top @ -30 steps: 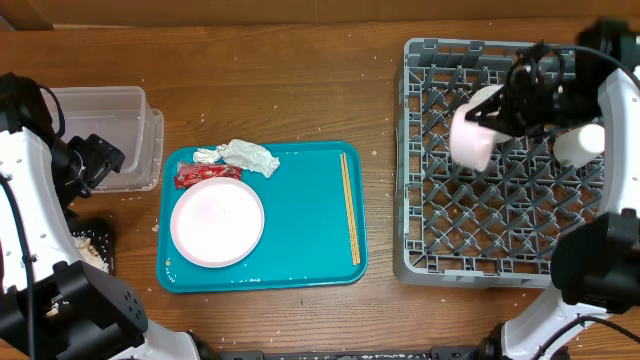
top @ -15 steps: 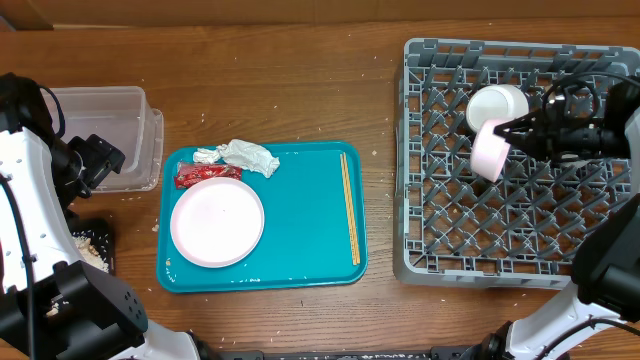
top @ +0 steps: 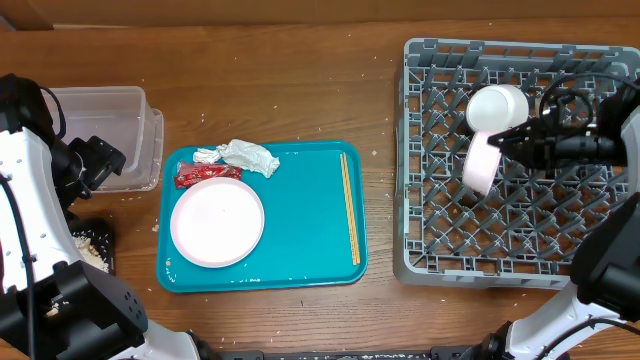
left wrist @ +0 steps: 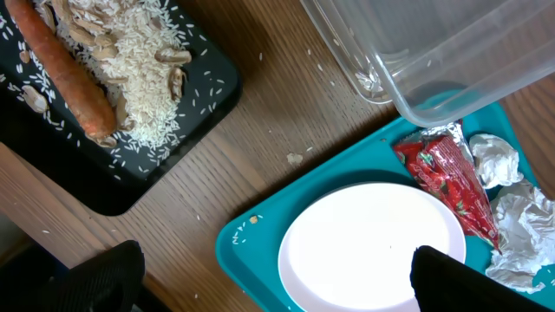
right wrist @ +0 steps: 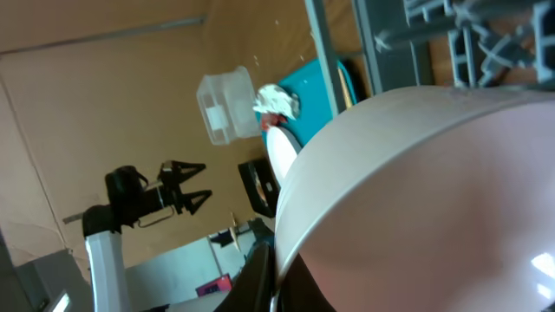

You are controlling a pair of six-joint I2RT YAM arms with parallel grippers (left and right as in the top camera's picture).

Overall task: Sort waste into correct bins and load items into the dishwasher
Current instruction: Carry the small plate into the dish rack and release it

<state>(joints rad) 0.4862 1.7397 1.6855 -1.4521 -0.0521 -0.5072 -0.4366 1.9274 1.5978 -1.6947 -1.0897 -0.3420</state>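
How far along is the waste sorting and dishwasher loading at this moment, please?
Done: the carrot and rice scraps lie in the black tray, and two white cups sit in the grey rack. In hand: the right pincer is shut on a pink bowl over the rack. Left: the plate, chopsticks, crumpled tissues and red wrapper lie on the teal tray.

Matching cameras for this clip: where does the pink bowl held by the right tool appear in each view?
Overhead: pink bowl, right side, tilted over the grey rack.
Left wrist: not in it.
Right wrist: fills the lower right, close up.
Shared landmark: teal tray, in all three views.
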